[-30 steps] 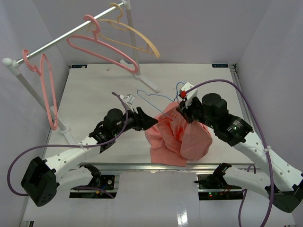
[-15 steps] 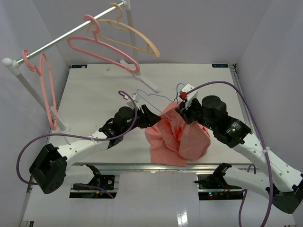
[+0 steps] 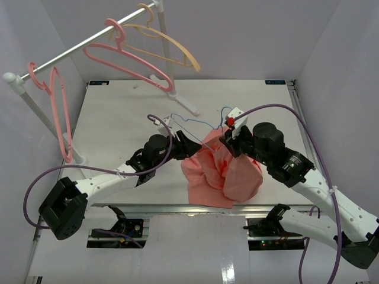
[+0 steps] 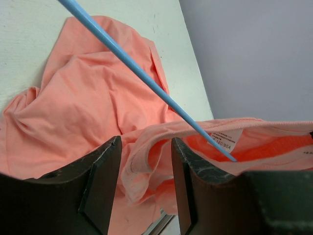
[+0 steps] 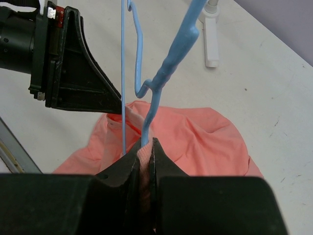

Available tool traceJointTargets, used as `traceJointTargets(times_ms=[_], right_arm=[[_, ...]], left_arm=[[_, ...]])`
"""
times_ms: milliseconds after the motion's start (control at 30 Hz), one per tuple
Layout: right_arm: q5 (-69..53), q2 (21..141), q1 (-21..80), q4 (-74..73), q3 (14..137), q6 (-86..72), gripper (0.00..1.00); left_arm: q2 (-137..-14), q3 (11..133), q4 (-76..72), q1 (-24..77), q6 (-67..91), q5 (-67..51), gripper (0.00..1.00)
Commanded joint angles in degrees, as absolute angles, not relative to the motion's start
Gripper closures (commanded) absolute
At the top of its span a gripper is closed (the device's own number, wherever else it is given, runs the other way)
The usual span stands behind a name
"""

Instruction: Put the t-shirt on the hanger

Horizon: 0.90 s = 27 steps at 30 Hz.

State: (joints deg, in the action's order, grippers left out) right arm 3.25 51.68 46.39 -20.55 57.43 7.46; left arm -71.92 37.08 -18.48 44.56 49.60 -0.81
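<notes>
**Surroundings.** A rack point(image 3: 59, 56) stands over the far-left part of the table point(image 3: 112, 118). It carries pink hangers point(image 3: 170, 87) and an orange hanger point(image 3: 190, 63), all well apart from both end effectors. In the right wrist view the rack's white foot point(image 5: 211, 46) lies on the table beyond the fingers, clear of the work. The left end effector's black body fills the upper left of that view, just beside the hanger wires.

**Task items.** The shirt point(image 3: 234, 171) lies bunched on the table under and between the two end effectors, with part of it lifted. The hanger point(image 5: 166, 68) is held off the table. Its blue wires run down into the gathered cloth at the right fingertips. In the left wrist view one wire passes diagonally ahead of the fingers and enters the raised collar opening beside the label point(image 4: 226, 138).

**Right end effector** point(image 5: 144, 152). The fingers are pressed together, pinching a fold of shirt. The hanger's stem meets that same pinch point. Whether the wire itself is clamped cannot be told.

**Left end effector** point(image 4: 145, 142). The fingers are spread. A hemmed edge of shirt hangs in the gap between them. Contact with either finger cannot be told.

**Arm pose.** The left arm reaches low across the table with its elbow bent, and its wrist points at the shirt. The right arm is raised higher, and its wrist turns inward to face the left end effector at close range.
</notes>
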Motion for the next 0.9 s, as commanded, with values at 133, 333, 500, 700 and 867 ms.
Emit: traceJointTargets(times_ms=[133,333,500,700,867], right_arm=[[3.95,50.8,46.76,-15.03,57.13,6.42,0.92],[3.56,51.15,46.8,-14.81,57.17,6.11,0.92],[3.41,50.6,46.83,-14.9,56.88,6.14,0.92],[2.91,46.77,46.77,-16.93,53.96,9.53,0.92],[4.28,40.18,46.85,-15.52,49.5,12.29,0.92]], left_arm=[[-72.67,37.02,-18.98,45.25,49.39,-2.48,0.45],[-74.28,37.05,-19.03,45.31,49.4,-0.96,0.55],[-75.83,37.72,-18.91,45.35,49.18,-0.88,0.97],[-69.04,39.53,-8.34,38.45,47.72,4.24,1.0],[-61.01,41.32,-1.74,29.89,46.58,0.26,1.0]])
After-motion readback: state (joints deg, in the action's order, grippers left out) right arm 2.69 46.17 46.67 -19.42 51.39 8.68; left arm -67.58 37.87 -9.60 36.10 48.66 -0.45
